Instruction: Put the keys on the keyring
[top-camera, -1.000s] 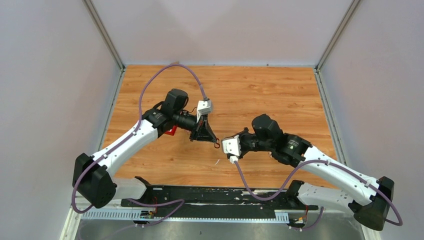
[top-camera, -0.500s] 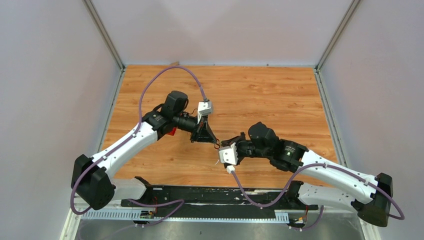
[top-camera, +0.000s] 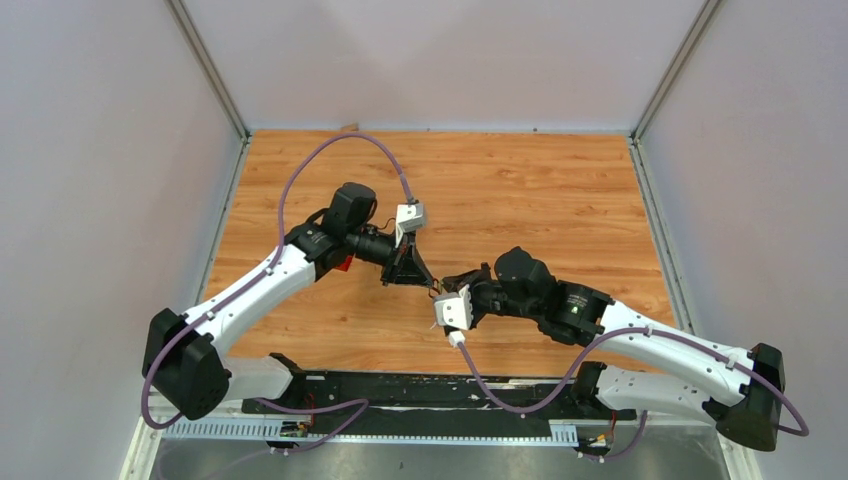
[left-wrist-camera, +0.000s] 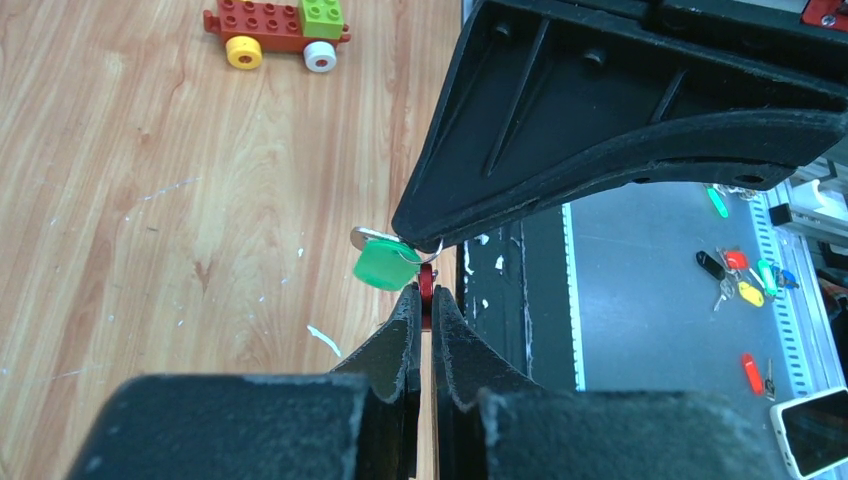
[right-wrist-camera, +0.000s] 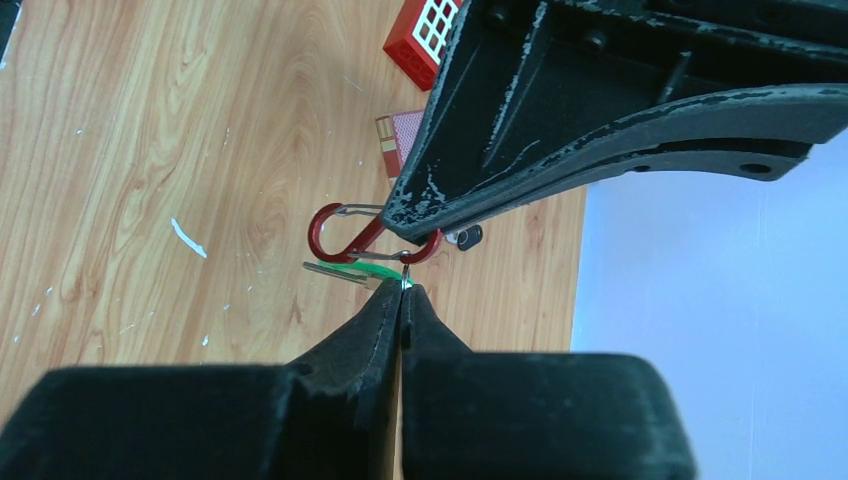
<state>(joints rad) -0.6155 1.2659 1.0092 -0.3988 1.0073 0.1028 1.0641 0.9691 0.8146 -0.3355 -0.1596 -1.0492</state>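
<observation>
The keyring (right-wrist-camera: 350, 235) is a red wire clip held above the wood, and my left gripper (left-wrist-camera: 426, 295) is shut on its end (left-wrist-camera: 427, 285). The green-headed key (left-wrist-camera: 385, 265) hangs right beside it, blade pointing away. My right gripper (right-wrist-camera: 403, 290) is shut on this key (right-wrist-camera: 355, 270) at its small wire loop, which touches the keyring's lower end. I cannot tell whether the loop is threaded through. The black-headed key (right-wrist-camera: 467, 236) lies on the table behind. In the top view the left gripper (top-camera: 431, 286) and the right gripper (top-camera: 444, 289) meet tip to tip.
A red box with white squares (right-wrist-camera: 425, 35) and a small card (right-wrist-camera: 398, 140) lie near the left arm. A toy block car (left-wrist-camera: 275, 25) sits farther off. Several spare keys (left-wrist-camera: 740, 275) and a phone (left-wrist-camera: 810, 430) lie beyond the table's near edge.
My right arm has only turned a little and kept its gripper up against the left gripper's tip. The left arm has held still with the keyring.
</observation>
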